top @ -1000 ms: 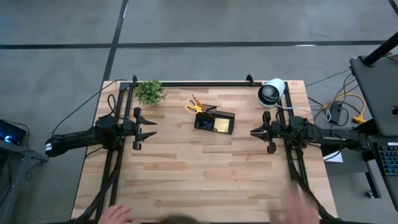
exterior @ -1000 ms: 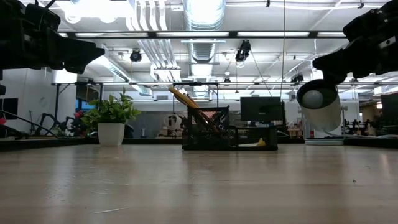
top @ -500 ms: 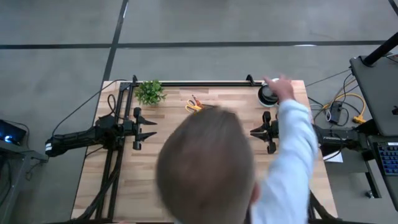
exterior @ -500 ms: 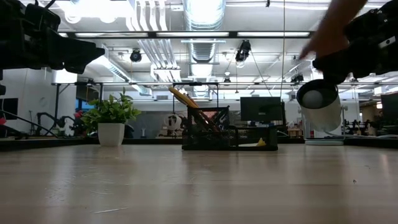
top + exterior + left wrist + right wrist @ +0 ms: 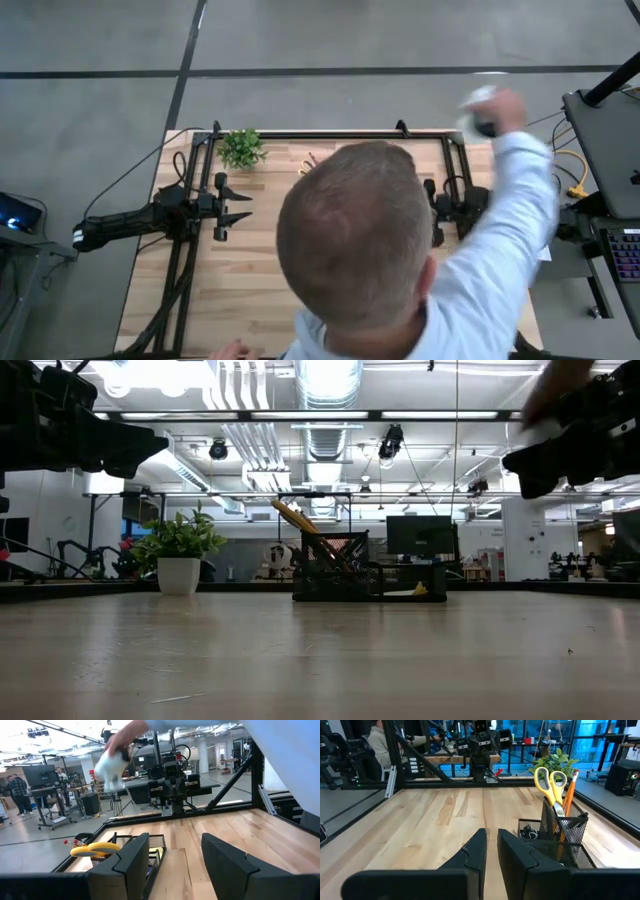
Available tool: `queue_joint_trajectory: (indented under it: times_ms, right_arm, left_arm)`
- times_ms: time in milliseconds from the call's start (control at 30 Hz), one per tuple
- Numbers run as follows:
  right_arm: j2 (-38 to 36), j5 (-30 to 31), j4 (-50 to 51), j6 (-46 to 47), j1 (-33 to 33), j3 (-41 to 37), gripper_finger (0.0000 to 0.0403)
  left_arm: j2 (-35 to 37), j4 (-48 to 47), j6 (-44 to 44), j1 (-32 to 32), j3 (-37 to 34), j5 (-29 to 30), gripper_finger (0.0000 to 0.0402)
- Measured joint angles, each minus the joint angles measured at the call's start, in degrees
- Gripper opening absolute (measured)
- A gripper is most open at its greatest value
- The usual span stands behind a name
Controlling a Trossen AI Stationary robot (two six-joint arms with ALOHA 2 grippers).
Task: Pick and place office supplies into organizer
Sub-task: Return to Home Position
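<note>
High view shows a person (image 5: 350, 235) leaning over the table (image 5: 250, 290), head hiding its middle, a white sleeve reaching to the far right corner where the hand (image 5: 480, 108) lifts a white lamp. The left gripper (image 5: 222, 207) hangs at the left side with fingers partly open and empty; the right gripper (image 5: 491, 851) sits at the right side, partly under the sleeve, its fingers drawn almost together on nothing. In the low view the organizer (image 5: 355, 572) stands mid-table toward the far edge, near the plant (image 5: 241, 148). The right wrist view shows the scissors (image 5: 549, 780) and the pencils (image 5: 570, 785) upright in its tall compartment. The sorting looks done, so homing well seems to mean slow, high retreats straight back from the organizer. It also means pausing any motion while the person is inside the workspace, especially on the right arm beside that sleeve.
</note>
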State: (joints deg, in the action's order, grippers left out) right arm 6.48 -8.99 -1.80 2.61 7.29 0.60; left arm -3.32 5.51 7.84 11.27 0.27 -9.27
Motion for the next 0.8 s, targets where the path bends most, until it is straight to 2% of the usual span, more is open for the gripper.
queue_joint_trajectory:
  times_ms: [800]
  right_arm:
    - [0.00,0.00,0.00,0.17,0.00,0.00,0.0038]
  left_arm:
    - [-0.01,-0.01,0.00,0.00,0.00,-0.01,0.0167]
